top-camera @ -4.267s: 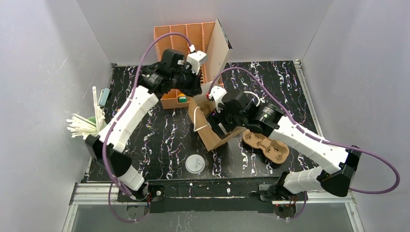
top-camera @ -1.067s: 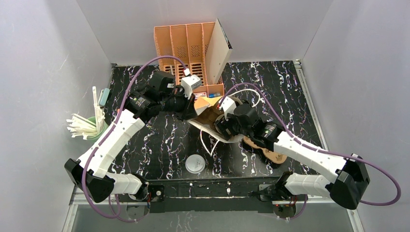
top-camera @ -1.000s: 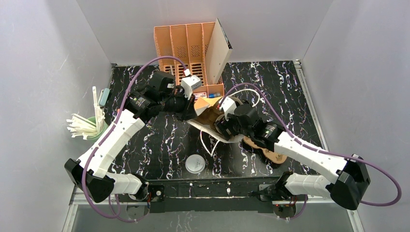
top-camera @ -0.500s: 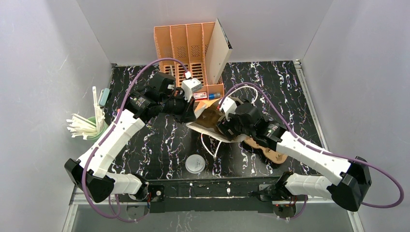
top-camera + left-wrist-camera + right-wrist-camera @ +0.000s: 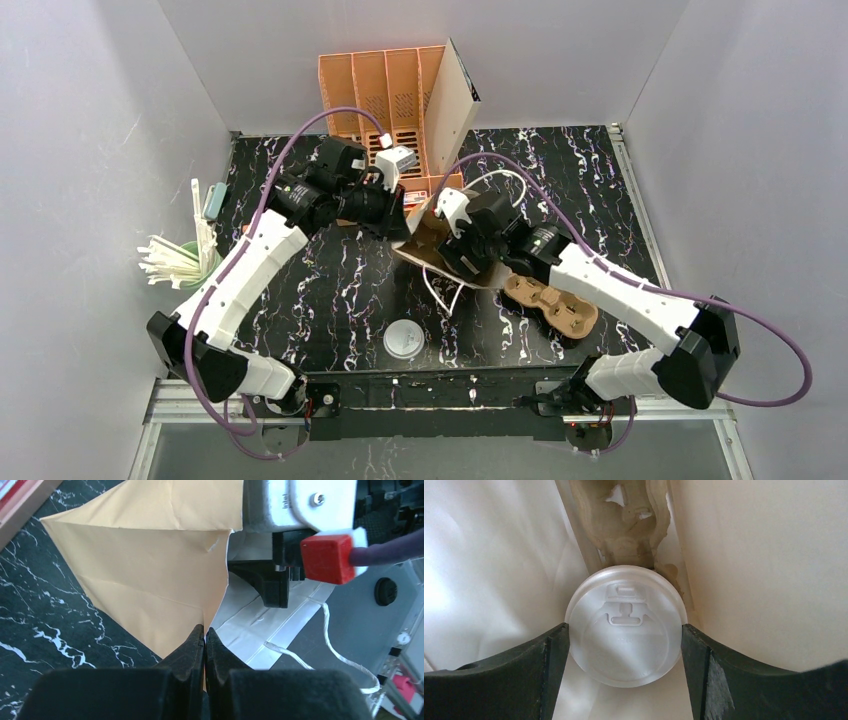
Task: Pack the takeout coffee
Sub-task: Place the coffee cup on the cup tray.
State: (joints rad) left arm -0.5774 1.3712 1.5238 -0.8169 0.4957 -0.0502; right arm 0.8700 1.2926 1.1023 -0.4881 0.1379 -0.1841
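Top view first: your paper bag is tipped over mid-table on the marble table, just near of the orange organizer. As far as I can tell, its mouth faces the right arm. That arm comes in from the right and its wrist end disappears into the bag, so you can't see the cup from up here. The left gripper is on the bag's left edge. A pulp cup carrier sits just beside the bag on the near-right. A flat white lid lies alone by the near edge, well apart

Left wrist view: the left gripper is fully closed, fingers pressed flat together with the bag's brown edge pinched between them. The white lining and a string handle show off to the right

Right wrist view: this is the one that matters. You're looking down inside the bag at the takeout coffee cup, lid-on toward the camera. The lid reads whitish in here, with the sip-hole moulding showing. The right gripper is spread wide and has the cup, with its fingers touching the lid rim on both sides. The cup's long axis runs straight away from the wrist, toward a pulp cup carrier inside the bag just beyond it

My guess is your next move is a straight push along that axis until the base seats, then let go. With the bag leaning, watch the cup doesn't tip
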